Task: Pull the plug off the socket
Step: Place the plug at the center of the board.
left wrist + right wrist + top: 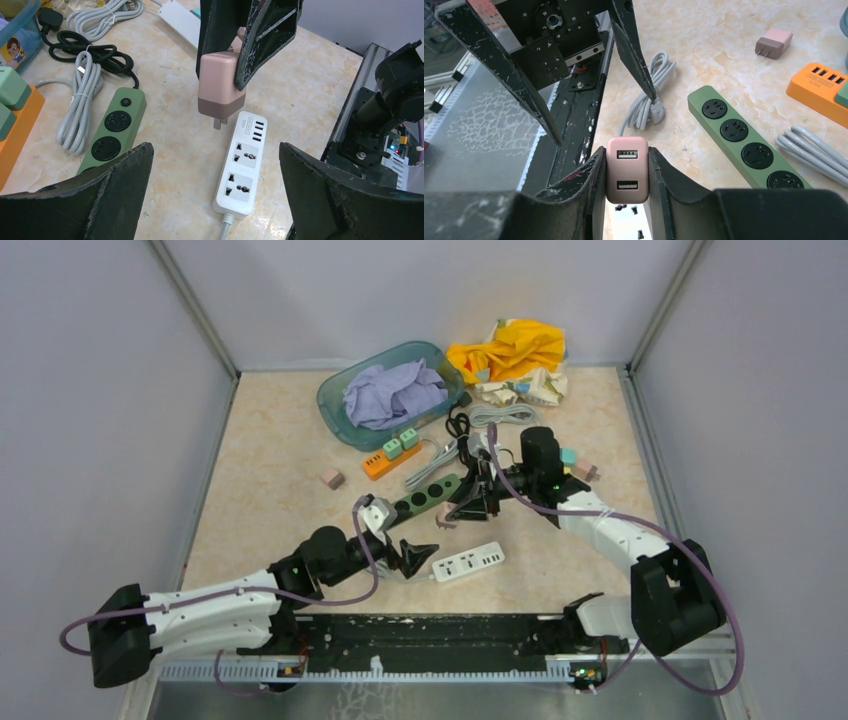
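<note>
A pink two-port USB plug [220, 85] hangs in the air, its prongs clear above the white socket strip [241, 167]. My right gripper [626, 150] is shut on the plug [627, 170], one finger on each side. Part of the white strip [636, 227] shows directly below the plug. In the top view the right gripper [470, 502] holds the plug [446, 523] just beyond the white strip [468, 562]. My left gripper [214, 150] is open wide with nothing between its fingers, high over the table at the strip's cable end [415, 558].
A green power strip [428, 495] lies left of the plug, with an orange strip [385, 458] behind it. Grey and black cable coils [500, 415], a teal bin of purple cloth [390, 390], yellow cloth [510, 350] and a loose pink plug [332, 478] sit further back.
</note>
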{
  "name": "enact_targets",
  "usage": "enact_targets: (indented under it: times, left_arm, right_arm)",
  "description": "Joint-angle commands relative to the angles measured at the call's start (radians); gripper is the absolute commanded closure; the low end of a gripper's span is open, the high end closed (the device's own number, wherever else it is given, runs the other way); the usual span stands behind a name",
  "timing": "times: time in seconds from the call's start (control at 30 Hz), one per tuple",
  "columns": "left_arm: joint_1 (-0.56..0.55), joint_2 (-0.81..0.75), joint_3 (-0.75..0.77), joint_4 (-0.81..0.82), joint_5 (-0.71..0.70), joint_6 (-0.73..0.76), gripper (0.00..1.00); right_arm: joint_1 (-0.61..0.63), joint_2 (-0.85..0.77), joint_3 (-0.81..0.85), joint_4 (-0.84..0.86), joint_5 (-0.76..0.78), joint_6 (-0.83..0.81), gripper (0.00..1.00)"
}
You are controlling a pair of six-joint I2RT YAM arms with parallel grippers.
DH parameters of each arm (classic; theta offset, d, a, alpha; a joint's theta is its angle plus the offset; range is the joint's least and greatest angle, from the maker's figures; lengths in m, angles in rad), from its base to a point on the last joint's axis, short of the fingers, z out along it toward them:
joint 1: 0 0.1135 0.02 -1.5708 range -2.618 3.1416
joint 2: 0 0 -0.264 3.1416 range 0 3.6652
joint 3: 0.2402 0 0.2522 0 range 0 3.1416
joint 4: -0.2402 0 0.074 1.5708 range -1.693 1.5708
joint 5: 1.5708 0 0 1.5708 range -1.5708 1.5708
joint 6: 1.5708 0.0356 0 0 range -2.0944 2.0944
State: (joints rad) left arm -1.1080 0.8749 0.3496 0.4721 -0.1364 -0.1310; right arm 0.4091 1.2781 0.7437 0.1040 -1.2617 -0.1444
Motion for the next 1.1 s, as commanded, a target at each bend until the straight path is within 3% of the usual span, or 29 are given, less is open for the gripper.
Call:
enact_targets:
  times: [0.0, 0.5, 1.07]
  left_arm:
    - [0.006, -0.001, 0.016, 0.005, -0.013, -0.005, 0.00]
    - [0.007, 0.019, -0.020, 0.083, 0.001, 0.021, 0.00]
    - [0.006, 0.040, -0.076, 0.229, -0.006, 0.026, 0.00]
  right_arm:
    - [-0.010, -0.005, -0.018, 0.145, -0.027, 0.107, 1.00]
    - [-0.013, 0.016, -0.070, 0.334, 0.014, 0.293, 1.00]
    - [-0.013, 0.068, -0.110, 0.459, 0.196, 0.599, 1.00]
